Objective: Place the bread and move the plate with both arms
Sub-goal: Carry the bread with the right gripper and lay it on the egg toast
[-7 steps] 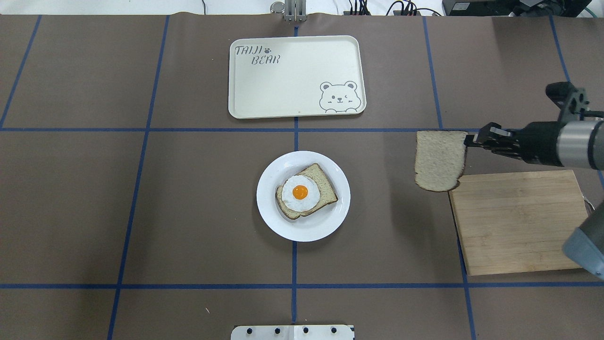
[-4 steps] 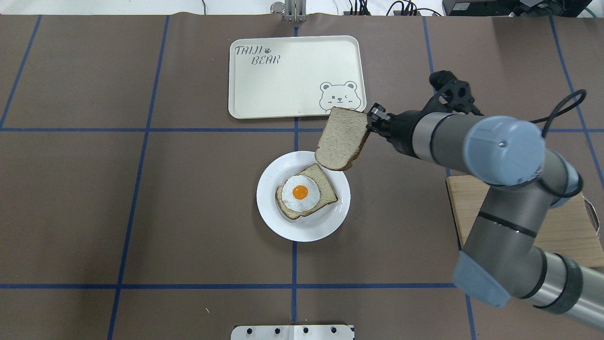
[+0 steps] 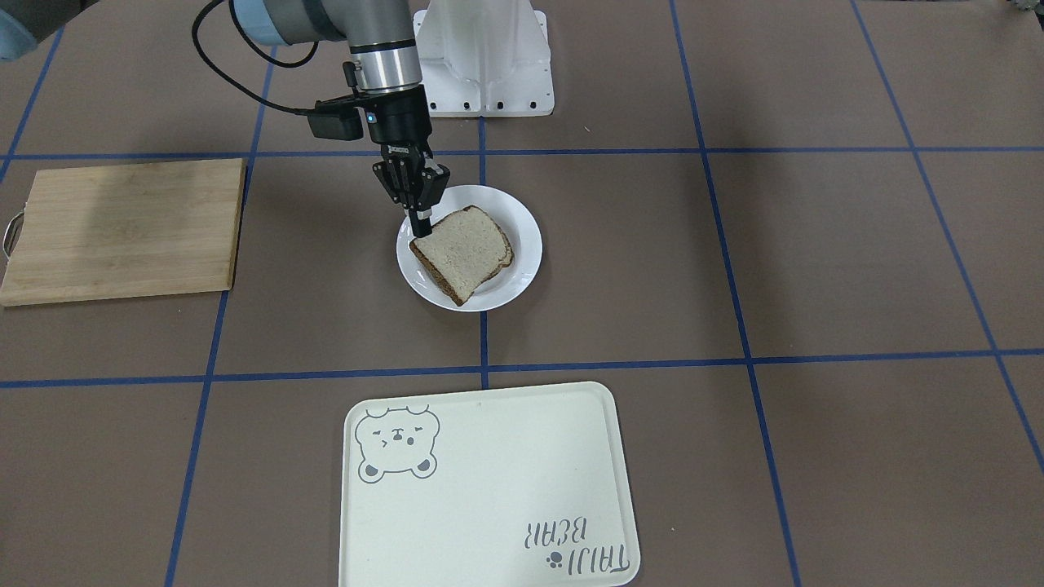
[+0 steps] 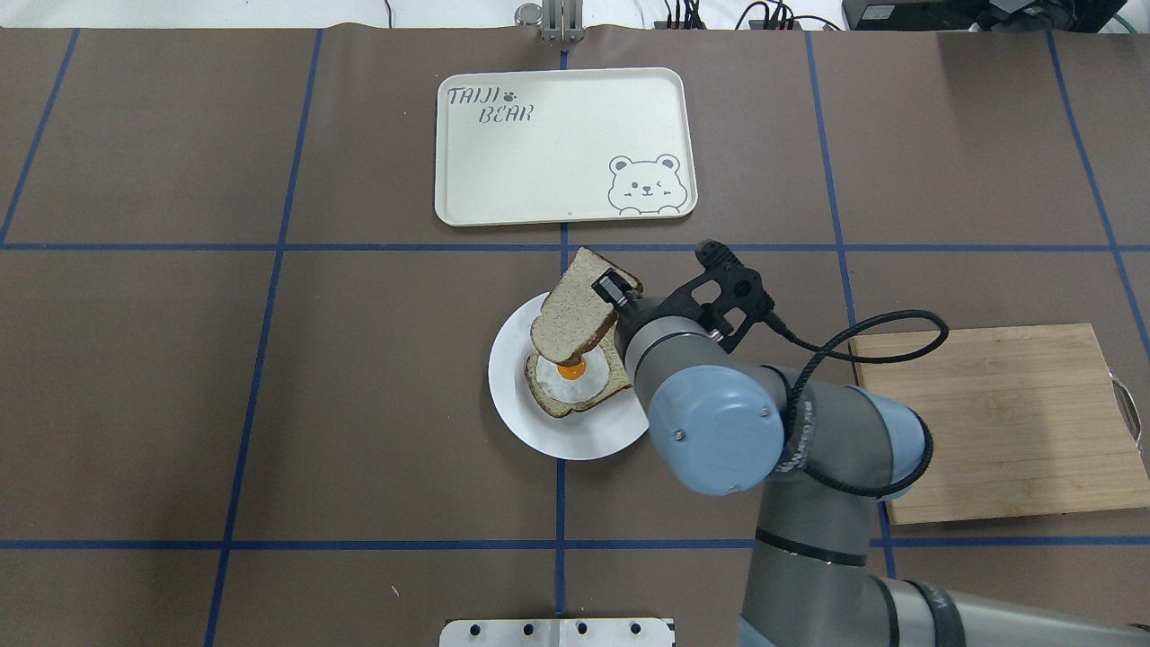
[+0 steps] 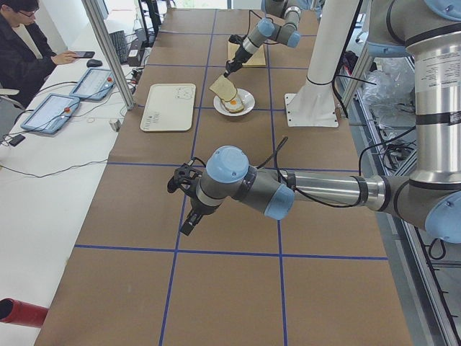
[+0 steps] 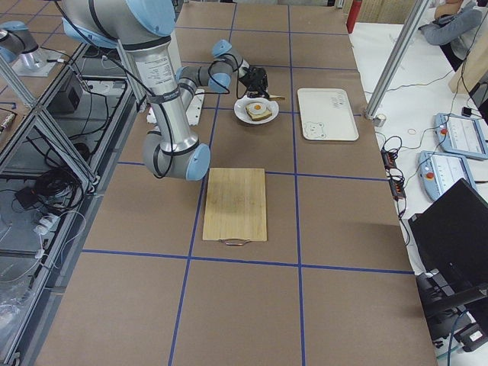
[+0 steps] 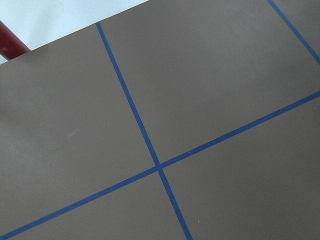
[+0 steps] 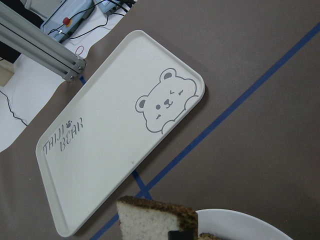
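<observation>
My right gripper (image 4: 605,291) is shut on one end of the plain bread slice (image 4: 575,314). It holds the slice tilted just above the white plate (image 4: 575,446). A second slice with a fried egg (image 4: 570,385) lies on the plate, partly covered by the held bread. In the front-facing view the bread (image 3: 462,251) hides the egg slice and the gripper (image 3: 421,231) stands at the plate's (image 3: 528,236) rim. The right wrist view shows the bread's edge (image 8: 152,220). My left gripper (image 5: 187,223) shows only in the exterior left view, far from the plate; I cannot tell its state.
A cream tray with a bear drawing (image 4: 557,144) lies beyond the plate. A wooden cutting board (image 4: 997,418) lies to the right, partly under my right arm. The white pedestal (image 3: 485,57) stands at the robot's side of the table.
My right arm has carried the bread leftward from beside the cutting board to over the plate, and lowered it above the egg slice. The plate has not moved.
</observation>
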Robot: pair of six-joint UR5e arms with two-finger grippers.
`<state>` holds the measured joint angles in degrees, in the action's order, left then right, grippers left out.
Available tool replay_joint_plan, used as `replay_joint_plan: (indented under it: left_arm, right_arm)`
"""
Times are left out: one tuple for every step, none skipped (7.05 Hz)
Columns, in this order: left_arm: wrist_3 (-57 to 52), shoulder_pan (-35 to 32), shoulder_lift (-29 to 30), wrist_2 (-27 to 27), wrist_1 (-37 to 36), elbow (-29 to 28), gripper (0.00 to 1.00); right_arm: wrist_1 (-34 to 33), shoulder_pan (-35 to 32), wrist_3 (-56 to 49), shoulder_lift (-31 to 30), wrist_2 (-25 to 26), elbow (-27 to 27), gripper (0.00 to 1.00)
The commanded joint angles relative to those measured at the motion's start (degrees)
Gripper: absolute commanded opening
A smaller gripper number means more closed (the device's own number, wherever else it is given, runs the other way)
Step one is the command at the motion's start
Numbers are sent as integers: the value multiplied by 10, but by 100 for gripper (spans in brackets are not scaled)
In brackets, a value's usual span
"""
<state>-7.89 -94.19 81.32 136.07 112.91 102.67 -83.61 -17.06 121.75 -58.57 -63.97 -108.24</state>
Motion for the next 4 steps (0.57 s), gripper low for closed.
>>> replay_joint_plan:
  left_arm:
    - [1,0,1,1,0,-2,99]
    - [1,0,1,0,0,-3,99]
    - [1,1,1,1,0,-3,99]
    - [4,1,1,1,0,-3,99]
  right_arm:
    - [-22,42,42,24,56,56,0]
    - [-23,48,40,20,56,56,0]
    - [-23,48,31,6,53,52,0]
    - [-23,48,21,1,50,45,0]
